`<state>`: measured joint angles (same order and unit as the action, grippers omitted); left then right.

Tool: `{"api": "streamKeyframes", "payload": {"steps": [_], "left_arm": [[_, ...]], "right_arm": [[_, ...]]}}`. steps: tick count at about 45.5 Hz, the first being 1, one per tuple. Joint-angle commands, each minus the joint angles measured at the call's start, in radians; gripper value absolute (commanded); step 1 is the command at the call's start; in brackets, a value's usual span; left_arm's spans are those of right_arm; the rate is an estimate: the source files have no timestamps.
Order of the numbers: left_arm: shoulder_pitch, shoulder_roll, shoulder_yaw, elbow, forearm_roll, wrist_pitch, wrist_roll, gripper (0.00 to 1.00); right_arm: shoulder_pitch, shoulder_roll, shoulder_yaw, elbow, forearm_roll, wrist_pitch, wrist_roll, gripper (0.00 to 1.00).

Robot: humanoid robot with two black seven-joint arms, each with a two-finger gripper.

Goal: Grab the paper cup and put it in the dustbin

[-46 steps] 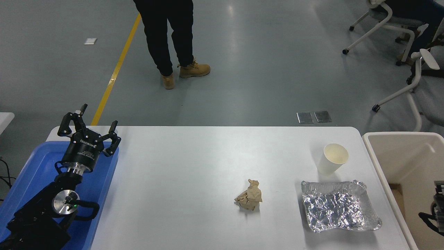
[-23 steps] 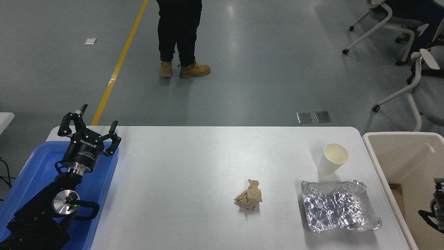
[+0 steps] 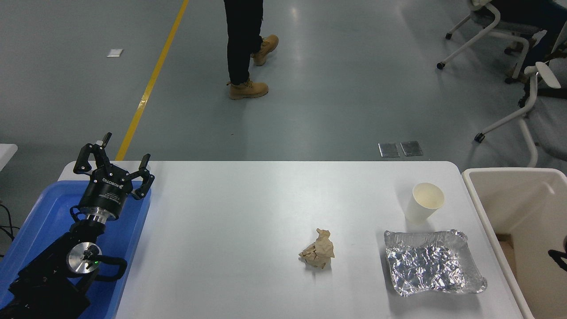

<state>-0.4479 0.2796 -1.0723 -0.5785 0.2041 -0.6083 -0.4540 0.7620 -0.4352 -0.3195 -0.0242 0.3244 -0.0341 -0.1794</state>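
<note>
The white paper cup (image 3: 423, 204) stands upright on the white table (image 3: 248, 208) at the far right, its cream inside showing. The beige dustbin (image 3: 477, 197) stands just right of the table, its thick rim next to the cup. My left gripper (image 3: 113, 165) is open and empty, parked at the lower left above the blue tray (image 3: 35, 221). Of my right arm only a bit of black cable (image 3: 557, 257) shows at the right edge, over the bin; its gripper is out of view.
A crinkled silver foil tray (image 3: 433, 264) lies just in front of the cup. A crumpled brown paper wad (image 3: 318, 255) lies mid-table. A person's legs (image 3: 241, 48) are on the floor beyond the table. Office chairs (image 3: 509, 40) stand at the top right.
The part of my right arm at the right edge has slipped almost fully out of the picture. The person beyond the table has stepped to the right and away. The cup has not moved.
</note>
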Motion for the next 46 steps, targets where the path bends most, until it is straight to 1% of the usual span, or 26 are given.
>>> {"api": "streamKeyframes", "payload": {"steps": [1,6,7,10,18,21,25,30,33,40,46], "left_arm": [[0.0,0.0,0.0,0.0,0.0,-0.001,0.0,0.98],[0.0,0.0,0.0,0.0,0.0,-0.001,0.002,0.98],[0.0,0.0,0.0,0.0,0.0,-0.001,0.002,0.98],[0.0,0.0,0.0,0.0,0.0,-0.001,0.002,0.98],[0.0,0.0,0.0,0.0,0.0,-0.001,0.002,0.98],[0.0,0.0,0.0,0.0,0.0,-0.001,0.002,0.98],[0.0,0.0,0.0,0.0,0.0,-0.001,0.002,0.98],[0.0,0.0,0.0,0.0,0.0,-0.001,0.002,0.98],[0.0,0.0,0.0,0.0,0.0,-0.001,0.002,0.98],[0.0,0.0,0.0,0.0,0.0,-0.001,0.002,0.98],[0.0,0.0,0.0,0.0,0.0,0.001,0.002,0.98]], "right_arm": [[0.267,-0.062,-0.298,0.131,-0.002,0.003,-0.002,1.0],[0.411,-0.057,-0.489,0.228,-0.004,0.006,-0.002,1.0],[0.472,-0.056,-0.56,0.286,-0.004,0.005,-0.002,1.0],[0.565,-0.053,-0.66,0.371,-0.004,0.005,-0.002,1.0],[0.804,-0.033,-0.82,0.63,-0.008,0.01,-0.002,1.0],[0.907,-0.028,-0.866,0.74,-0.037,0.011,0.0,1.0],[1.051,-0.019,-0.926,0.917,-0.132,0.036,0.0,1.0],[1.221,-0.013,-0.948,1.136,-0.278,0.138,0.0,1.0],[1.302,-0.013,-0.943,1.234,-0.327,0.221,0.0,1.0],[1.433,-0.016,-0.911,1.379,-0.338,0.413,0.0,1.0],[1.528,-0.019,-0.876,1.451,-0.337,0.542,0.0,1.0]]}}
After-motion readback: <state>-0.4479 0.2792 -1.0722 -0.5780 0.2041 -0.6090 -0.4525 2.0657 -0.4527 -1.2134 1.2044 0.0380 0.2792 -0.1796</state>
